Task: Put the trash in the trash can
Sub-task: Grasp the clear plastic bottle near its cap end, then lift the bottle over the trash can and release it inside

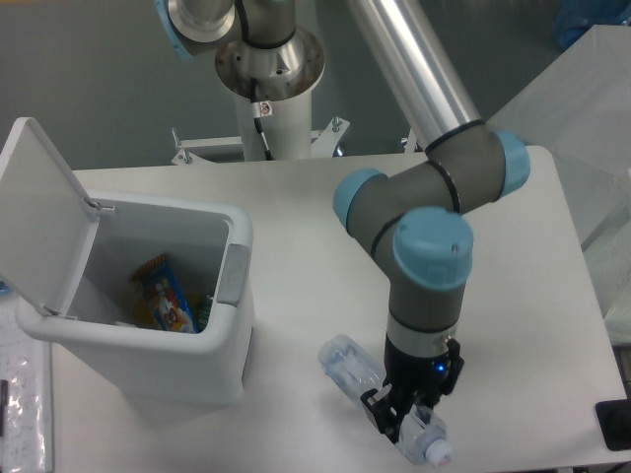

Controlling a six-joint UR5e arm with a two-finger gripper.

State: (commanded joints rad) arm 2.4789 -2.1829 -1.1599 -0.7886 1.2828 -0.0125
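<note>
At the bottle: this looks to be the pick-up step, though whether it is done I cannot tell.
Table: white top carrying the bin at its left and the bottle near its front edge.
Arm: the UR5e folds down from the upper middle, its wrist tilted somewhat off straight down over the bottle.
Trash can: white rectangular bin, flip lid swung up and back, grey tab on its right-hand rim, mouth open; a colourful snack wrapper lies inside.
Bottle: clear crinkled plastic, on its side, cap toward the front edge, well right of the bin.
Gripper: at the bottle's neck end, fingers either side of it; whether they have pinched it or stand slack I cannot tell.
White cap: just beyond the fingers.
Tissue wad: not to be seen.
Next move: if the grip is made, likely a carry left over the open mouth, then a release.
</note>
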